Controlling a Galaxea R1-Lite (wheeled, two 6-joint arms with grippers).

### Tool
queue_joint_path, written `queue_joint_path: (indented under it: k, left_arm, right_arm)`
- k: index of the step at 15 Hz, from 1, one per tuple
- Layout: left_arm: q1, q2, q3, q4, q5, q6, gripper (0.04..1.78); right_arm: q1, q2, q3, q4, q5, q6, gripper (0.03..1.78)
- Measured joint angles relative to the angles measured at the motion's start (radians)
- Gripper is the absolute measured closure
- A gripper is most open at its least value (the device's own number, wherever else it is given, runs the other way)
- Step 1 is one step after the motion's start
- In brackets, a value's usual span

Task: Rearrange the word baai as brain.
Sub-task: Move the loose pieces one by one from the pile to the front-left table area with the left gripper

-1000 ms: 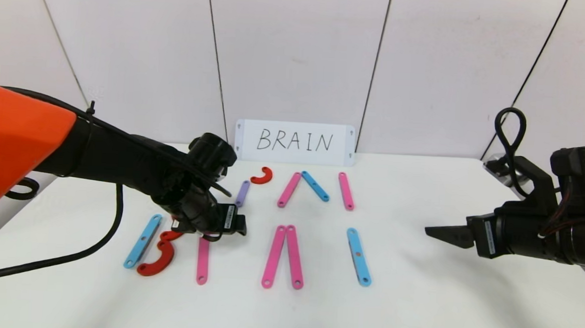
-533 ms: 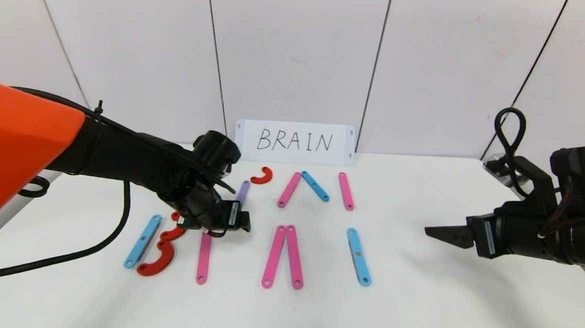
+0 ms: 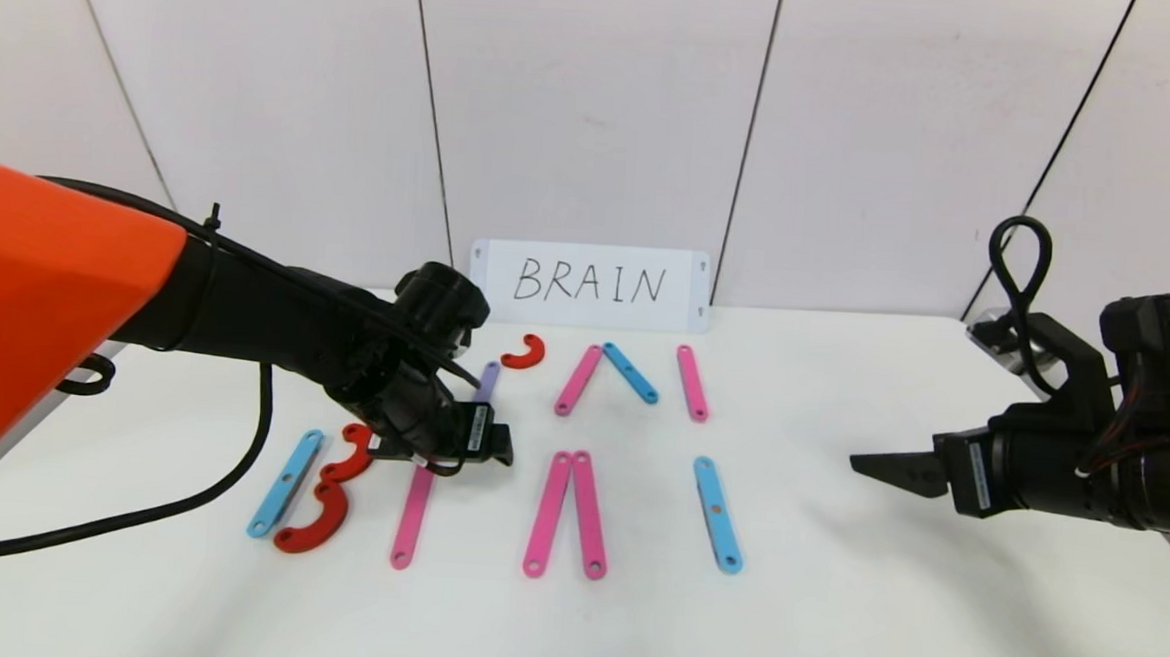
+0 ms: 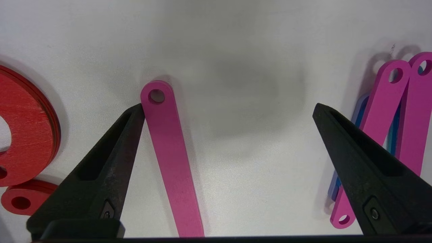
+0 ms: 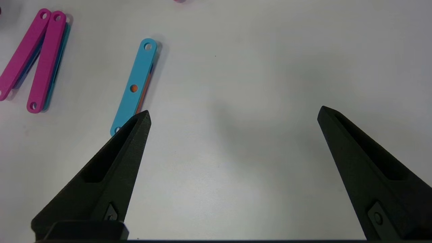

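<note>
The flat pink plastic bar [image 3: 412, 516] lies on the white table [image 3: 831, 602] in the near row of letter pieces, its long axis running near-to-far with a slight tilt, its far end under the left gripper [image 4: 228, 108]; that gripper's black fingers stand wide apart, one fingertip [image 4: 136, 113] just beside the bar's holed end, clamping nothing; to its left lie two red curved pieces [image 3: 331, 490] beside a blue bar [image 3: 284, 483]; to its right a pair of pink bars [image 3: 567, 513], then a lone blue bar [image 3: 717, 514]; behind stands the white card reading BRAIN [image 3: 590, 284]; the right gripper [image 5: 233, 113] hovers well apart at the table's right, fingers spread, empty.
</note>
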Motion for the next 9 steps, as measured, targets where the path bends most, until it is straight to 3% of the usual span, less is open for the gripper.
queue_joint_path:
  k: [9]
  left_arm:
    - [-0.001, 0.008, -0.02, 0.007, -0.008, 0.0, 0.08]
  right_arm:
    - [0.0, 0.0, 0.0, 0.0, -0.001, 0.0, 0.08]
